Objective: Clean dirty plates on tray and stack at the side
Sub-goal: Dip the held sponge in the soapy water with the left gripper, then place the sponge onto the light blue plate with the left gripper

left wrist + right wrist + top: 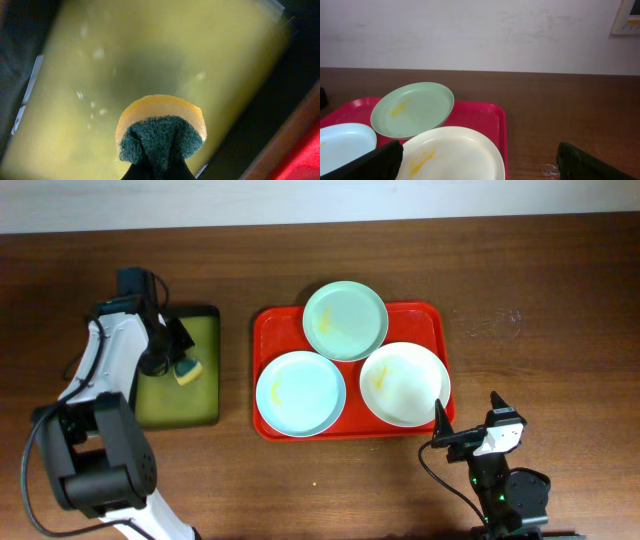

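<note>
Left gripper, we note, clamps sponge over green tray; right gripper gapes empty; red tray lies lengthwise left-right.

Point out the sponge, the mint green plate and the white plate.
sponge (160, 131): left wrist view, green scouring face.
mint green plate (345, 320): overhead view, its centre.
white plate (454, 154): right wrist view, its centre.

Materials and finish, overhead plus wrist views
surface: brown wood grain, low sheen. tray, frame centre: red plastic, glossy. plates: smooth, satin, look like plastic, with yellow smears. sponge: yellow foam, rough dark green scouring face. small tray, left of frame: olive, matt, black rim.
</note>
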### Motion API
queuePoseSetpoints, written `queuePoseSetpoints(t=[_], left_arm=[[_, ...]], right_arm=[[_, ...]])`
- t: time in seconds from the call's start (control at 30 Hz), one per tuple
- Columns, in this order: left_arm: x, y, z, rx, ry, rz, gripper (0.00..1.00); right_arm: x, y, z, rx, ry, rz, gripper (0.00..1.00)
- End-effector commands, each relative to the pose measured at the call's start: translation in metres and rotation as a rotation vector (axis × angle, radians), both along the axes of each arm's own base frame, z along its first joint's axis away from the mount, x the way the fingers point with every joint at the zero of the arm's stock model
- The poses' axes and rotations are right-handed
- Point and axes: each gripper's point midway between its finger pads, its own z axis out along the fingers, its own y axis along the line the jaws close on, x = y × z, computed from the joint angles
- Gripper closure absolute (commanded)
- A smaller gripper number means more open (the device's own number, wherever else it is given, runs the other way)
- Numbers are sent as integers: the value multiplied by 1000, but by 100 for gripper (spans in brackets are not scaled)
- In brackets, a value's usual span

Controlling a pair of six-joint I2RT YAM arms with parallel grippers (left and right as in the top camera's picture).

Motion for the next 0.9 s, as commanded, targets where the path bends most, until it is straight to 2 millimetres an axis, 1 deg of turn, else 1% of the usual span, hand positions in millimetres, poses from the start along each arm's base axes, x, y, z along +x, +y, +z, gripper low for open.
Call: queuePoseSetpoints(t=[0.0,0.07,0.1,0.17,0.2,0.23,0.27,0.3,0.37,0.43,0.47,0.5,0.57,0.63,0.73,0.77,0.8,0.87], left_arm=[[11,-3,50,9,-94,-81,100],[14,-2,85,21,-159,-81,100],[15,-7,121,24,-237,-92,100],[14,-19,152,4,-320,-117,100],[12,-25,165,-8,-355,-132,100],[7,-36,179,-26,-393,-156,100],[3,-47,187,-48,-409,-182,100],[0,-58,190,-70,-414,-208,100],[-9,-95,189,-142,-388,-294,100],[-14,-124,176,-164,-344,-366,100],[-20,-148,163,-178,-302,-424,100],[-26,-165,150,-187,-264,-468,100],[-42,-200,117,-198,-172,-558,100],[-57,-227,79,-189,-78,-633,100],[-72,-255,32,-186,24,-674,100],[-76,-262,19,-185,51,-676,100],[-78,-268,3,-171,79,-670,100],[-78,-272,-26,-112,122,-633,100]], right_arm=[[0,0,-3,3,3,-1,1],[0,0,-3,3,3,-1,1],[0,0,-3,3,3,-1,1],[0,0,-3,3,3,-1,1],[0,0,-3,3,3,-1,1],[0,0,-3,3,3,-1,1],[0,0,-3,3,3,-1,1],[0,0,-3,3,3,-1,1],[0,0,-3,3,3,-1,1],[0,0,-3,3,3,-1,1],[0,0,-3,3,3,-1,1],[0,0,-3,3,3,-1,1],[0,0,-3,3,3,-1,1],[0,0,-3,3,3,-1,1],[0,0,-3,3,3,-1,1],[0,0,-3,3,3,-1,1],[0,0,-3,3,3,-1,1],[0,0,-3,3,3,-1,2]])
